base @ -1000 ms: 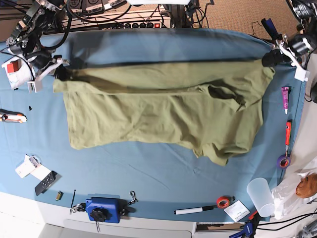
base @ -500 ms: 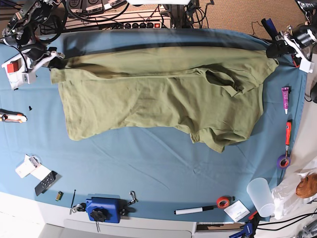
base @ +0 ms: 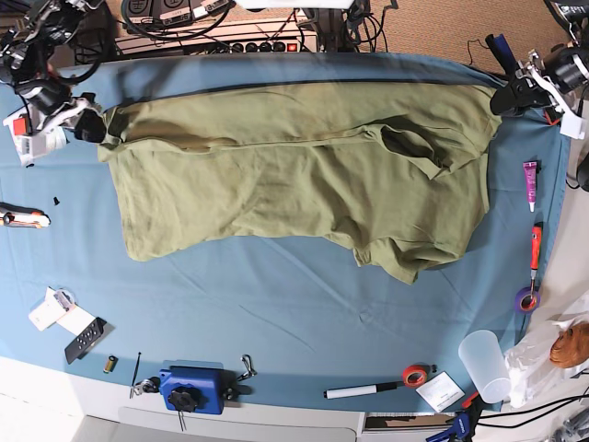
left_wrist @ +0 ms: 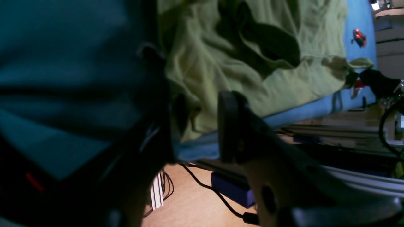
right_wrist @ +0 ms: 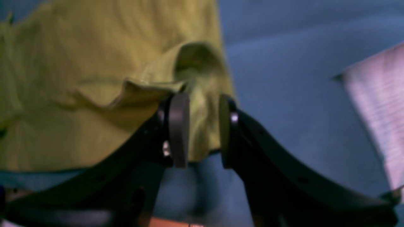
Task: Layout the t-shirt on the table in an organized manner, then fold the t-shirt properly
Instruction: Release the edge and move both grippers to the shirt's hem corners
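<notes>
The olive-green t-shirt (base: 294, 175) lies spread across the back half of the blue table (base: 276, 304), wrinkled, with one sleeve folded over at the right. In the base view my left gripper (base: 504, 95) is at the shirt's back right corner. Its wrist view shows the gripper (left_wrist: 202, 107) open, with a cloth corner (left_wrist: 189, 116) loose between the fingers. My right gripper (base: 89, 129) is at the back left corner. It is open too (right_wrist: 202, 101), with a bunched shirt corner (right_wrist: 202, 126) lying between the pads.
Along the front edge lie a blue device (base: 191, 389), a marker (base: 361, 390), an orange tape roll (base: 416, 375) and a plastic cup (base: 485, 364). A purple tube (base: 530, 180) and an orange-handled tool (base: 536, 249) lie at the right, and a remote (base: 87, 339) at the left.
Both grippers have gone from shut on the shirt's back corners to open. The shirt's back edge has dropped flat onto the table, a little farther back. Both arms drew slightly outward.
</notes>
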